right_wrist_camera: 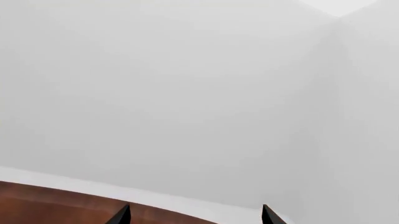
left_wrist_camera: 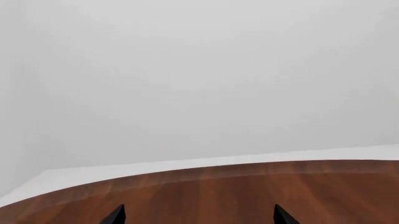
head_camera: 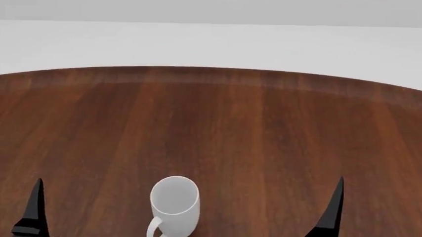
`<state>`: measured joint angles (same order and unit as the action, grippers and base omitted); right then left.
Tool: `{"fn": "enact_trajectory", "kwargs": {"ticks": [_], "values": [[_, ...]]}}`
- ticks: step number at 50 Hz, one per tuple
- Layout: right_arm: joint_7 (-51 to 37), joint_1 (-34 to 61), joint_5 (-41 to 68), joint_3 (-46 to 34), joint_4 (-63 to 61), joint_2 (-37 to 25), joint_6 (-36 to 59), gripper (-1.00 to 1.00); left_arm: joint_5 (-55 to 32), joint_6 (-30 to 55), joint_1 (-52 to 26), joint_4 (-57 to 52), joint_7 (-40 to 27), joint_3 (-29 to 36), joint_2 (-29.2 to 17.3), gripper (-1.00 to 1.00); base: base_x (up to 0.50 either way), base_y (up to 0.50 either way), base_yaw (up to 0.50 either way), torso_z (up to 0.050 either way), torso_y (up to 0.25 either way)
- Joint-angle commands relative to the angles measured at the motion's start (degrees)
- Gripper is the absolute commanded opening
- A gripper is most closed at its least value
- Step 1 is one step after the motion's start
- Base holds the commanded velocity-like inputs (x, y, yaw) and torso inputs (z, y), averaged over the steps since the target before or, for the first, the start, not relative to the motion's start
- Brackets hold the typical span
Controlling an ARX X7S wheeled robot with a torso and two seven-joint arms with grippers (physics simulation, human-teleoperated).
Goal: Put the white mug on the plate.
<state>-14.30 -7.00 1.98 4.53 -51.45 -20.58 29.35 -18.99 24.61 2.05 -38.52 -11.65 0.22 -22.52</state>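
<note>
The white mug point(head_camera: 175, 210) stands upright on the brown wooden table point(head_camera: 218, 128) at the near middle of the head view, its loop handle turned toward me. One dark finger of my left arm point(head_camera: 33, 210) rises to the mug's left, and one of my right arm point(head_camera: 329, 210) to its right, both well apart from the mug. In the left wrist view my left gripper point(left_wrist_camera: 199, 215) is open with only bare table point(left_wrist_camera: 206, 191) between its tips. My right gripper point(right_wrist_camera: 195, 215) is open too, over the table's edge point(right_wrist_camera: 56, 198). The plate is out of view.
The table's curved far edge point(head_camera: 211, 74) runs across the head view, with pale floor point(head_camera: 211, 44) and grey wall beyond. Both wrist views show mostly blank light wall.
</note>
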Motion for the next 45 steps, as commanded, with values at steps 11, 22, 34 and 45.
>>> {"fn": "enact_trajectory", "kwargs": {"ticks": [11,22,34,45], "values": [[-1.0,-0.6,-1.3,-1.2,0.8,-0.3,-1.8,1.0,1.7,-3.3,-2.3,11.8,4.7,8.8,2.5,1.0,0.0,0.0,0.0,0.0,0.0],[-1.2,-1.0,-1.5,-1.5,0.3,-0.4,-1.3,1.0,2.0,-4.7,-5.0,18.4,6.4,11.7,4.5,1.0,0.0,0.0,0.0,0.0,0.0],[-1.5,-3.2,-1.2,-1.1,-0.1,-0.4,-2.4,1.0,0.2,-6.0,-8.3,26.9,8.3,12.6,7.0,1.0,0.0,0.0,0.0,0.0,0.0],[-1.6,-4.7,-0.6,-0.5,-1.6,-0.3,-2.0,1.0,0.1,-7.8,-9.2,32.9,9.4,13.4,8.1,1.0,0.0,0.0,0.0,0.0,0.0]]}}
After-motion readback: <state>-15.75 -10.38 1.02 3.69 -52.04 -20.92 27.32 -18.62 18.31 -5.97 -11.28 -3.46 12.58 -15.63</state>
